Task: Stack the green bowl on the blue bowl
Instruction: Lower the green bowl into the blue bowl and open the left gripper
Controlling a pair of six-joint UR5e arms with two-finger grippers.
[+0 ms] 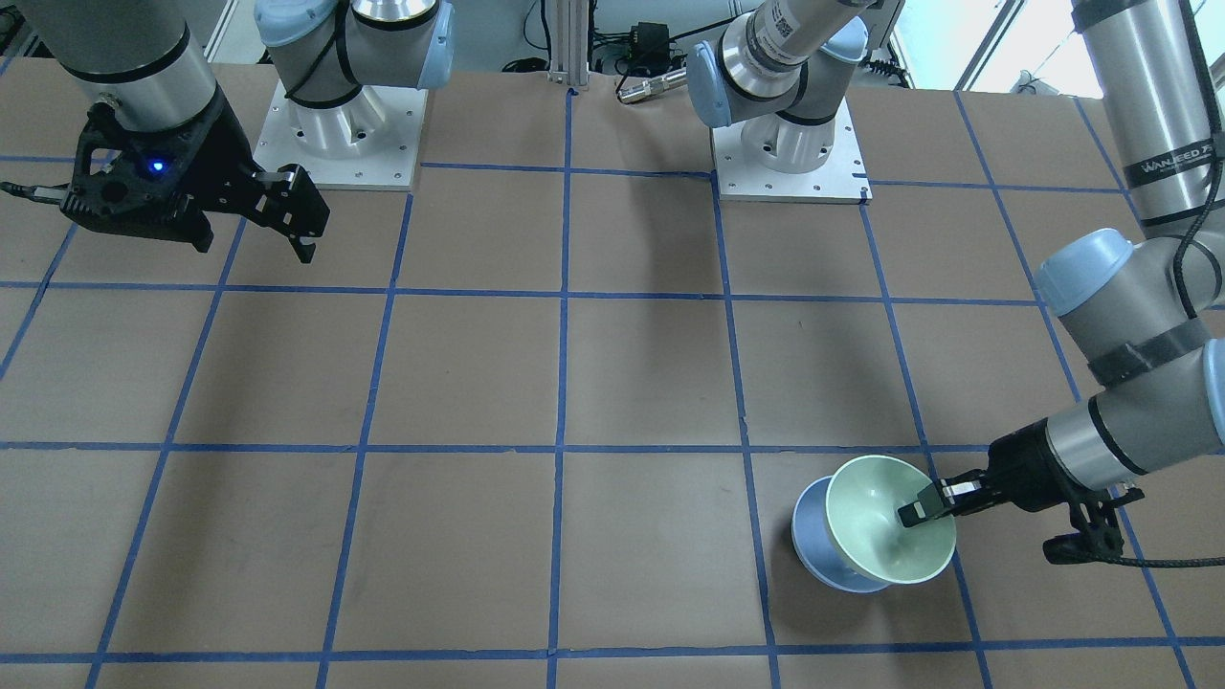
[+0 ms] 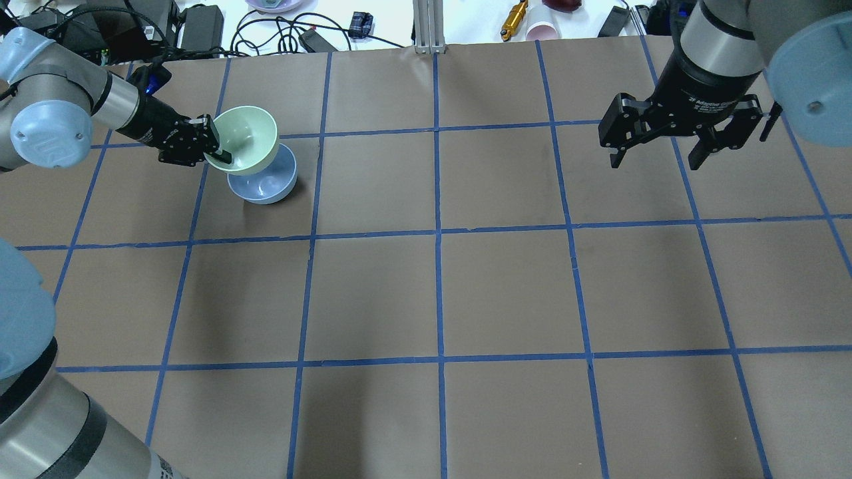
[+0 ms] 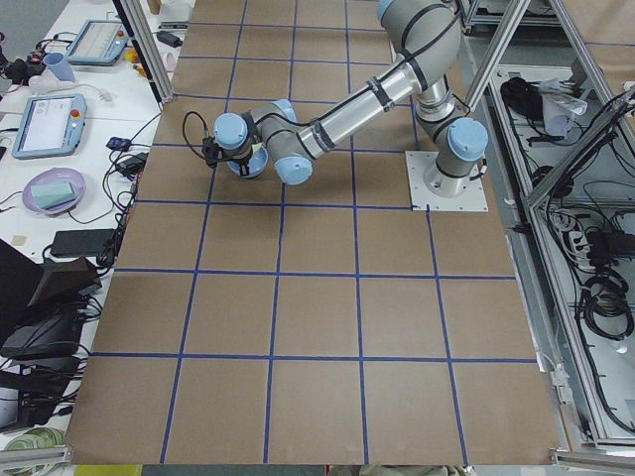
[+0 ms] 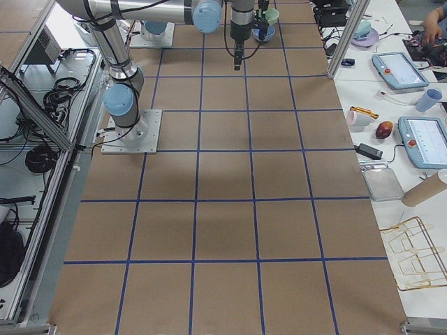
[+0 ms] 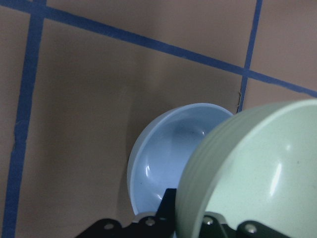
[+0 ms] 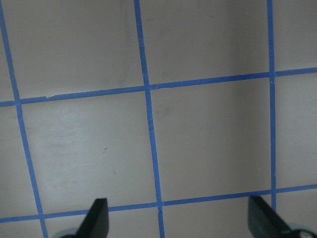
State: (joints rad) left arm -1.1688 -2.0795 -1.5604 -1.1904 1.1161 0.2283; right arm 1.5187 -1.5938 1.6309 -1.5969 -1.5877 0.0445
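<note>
- The left gripper (image 2: pixel 218 150) is clamped on the rim of the green bowl (image 2: pixel 247 133); the bowl hangs tilted at upper left of the overhead view, overlapping the blue bowl (image 2: pixel 269 185) on the table (image 2: pixel 506 286).
- The right gripper (image 2: pixel 655 159) hangs at upper right, fingers apart, empty.
- Risk: a release while tilted and off-centre likely lands the green bowl on the blue rim; it may slide off; the glossy rim may slip in the pinch.
</note>
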